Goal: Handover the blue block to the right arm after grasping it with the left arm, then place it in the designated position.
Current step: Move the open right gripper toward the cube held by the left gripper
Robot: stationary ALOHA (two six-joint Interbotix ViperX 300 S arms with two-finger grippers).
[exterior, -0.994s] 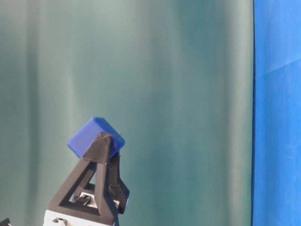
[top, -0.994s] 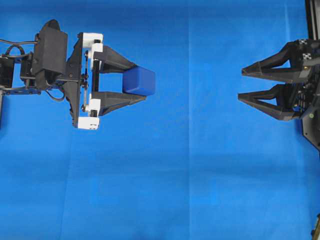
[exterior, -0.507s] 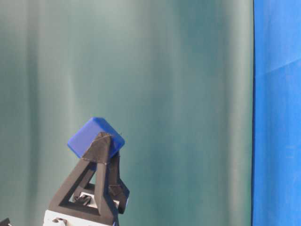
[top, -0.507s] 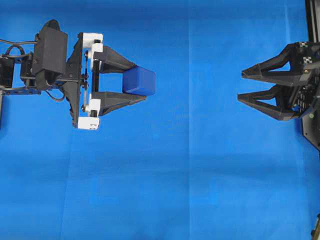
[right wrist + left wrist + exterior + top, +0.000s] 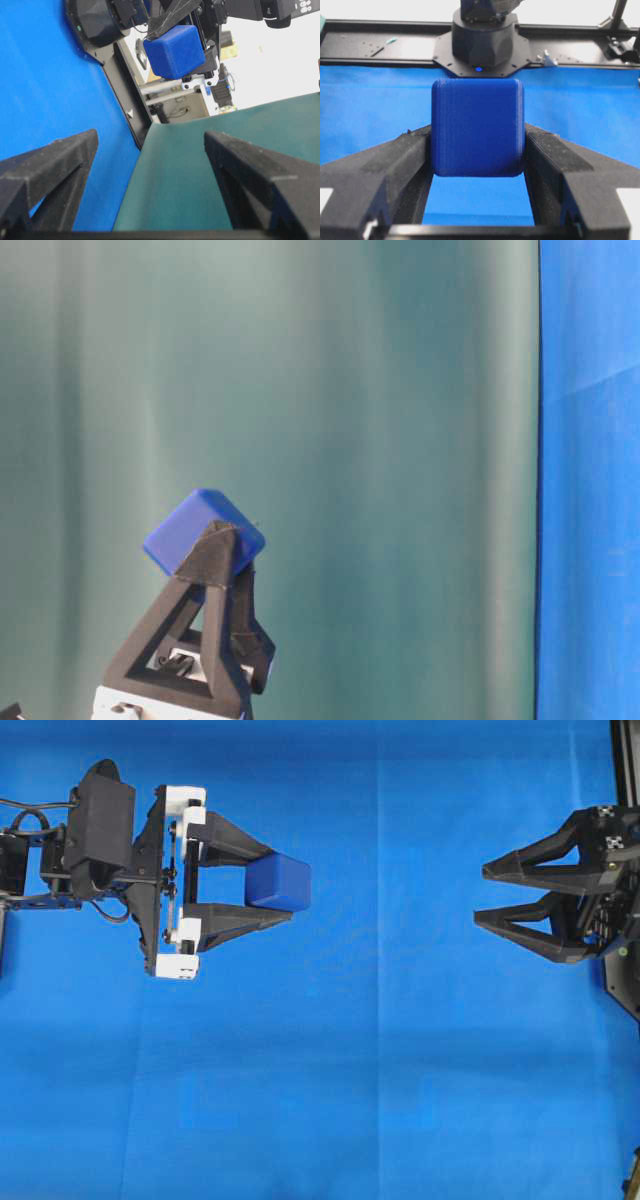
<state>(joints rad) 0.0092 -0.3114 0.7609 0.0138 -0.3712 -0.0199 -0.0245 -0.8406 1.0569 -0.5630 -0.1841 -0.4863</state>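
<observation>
The blue block (image 5: pixel 279 882) is a small dark-blue cube with rounded edges, held up above the blue cloth. My left gripper (image 5: pixel 282 881), with black fingers on white brackets, is shut on the block and points right. The left wrist view shows the block (image 5: pixel 477 127) squeezed between both fingers (image 5: pixel 395 165). At table level the block (image 5: pixel 196 526) sits tilted at the fingertips. My right gripper (image 5: pixel 481 894), all black, stands open at the far right and faces the block across a wide gap. Its wrist view shows the block (image 5: pixel 174 51) far ahead between its spread fingers (image 5: pixel 50 167).
A blue cloth (image 5: pixel 380 1060) covers the table. A dark green backdrop (image 5: pixel 380 440) hangs behind. A black frame rail (image 5: pixel 380 45) with the right arm's base runs along the far side in the left wrist view.
</observation>
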